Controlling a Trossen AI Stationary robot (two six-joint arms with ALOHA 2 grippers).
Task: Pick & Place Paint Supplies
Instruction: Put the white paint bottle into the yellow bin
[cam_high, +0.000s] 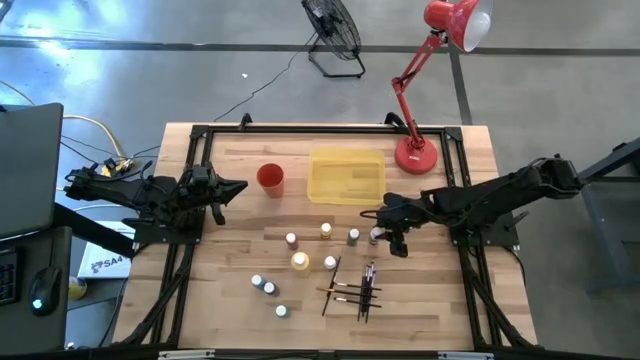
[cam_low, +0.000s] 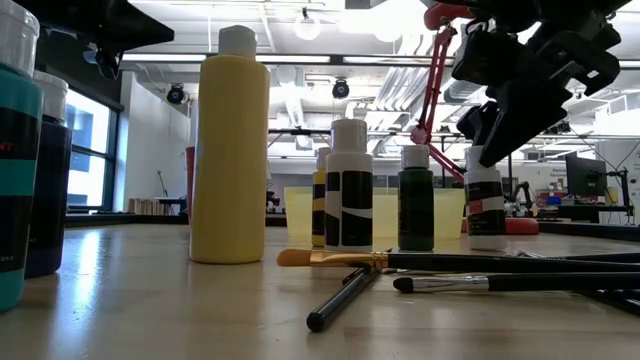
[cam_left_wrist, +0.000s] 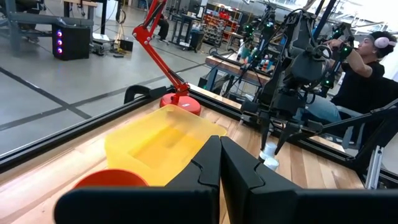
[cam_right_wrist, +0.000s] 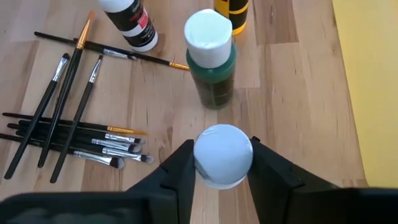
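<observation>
Fingers of the right gripper stand on either side of a white-capped bottle, pressed against the cap's two flanks, so it looks closed on that bottle. The bottle stands upright on the table, long axis vertical, cap toward the wrist. From overhead this gripper is near the table's middle, just in front of the yellow tray and to the right of the bottle row. From table height the bottle with its red-and-black label stands on the wood, with the dark gripper coming down over its cap.

Just beyond it stands a green bottle, also upright with a white cap, and farther off a yellow-and-black one and a black-and-red labelled one. More bottles stand scattered toward the front left, all upright.

Brushes lie flat in a loose pile beside the bottles, most with handles running roughly parallel and bristles toward the gripper's side; a few cross them at an angle, one with an orange ferrule. Overhead the pile sits front and right of the bottles.

Over on the left edge the left gripper waits with its fingers pressed together, pointing toward the red cup and the tray. A red desk lamp stands at the back right corner.
</observation>
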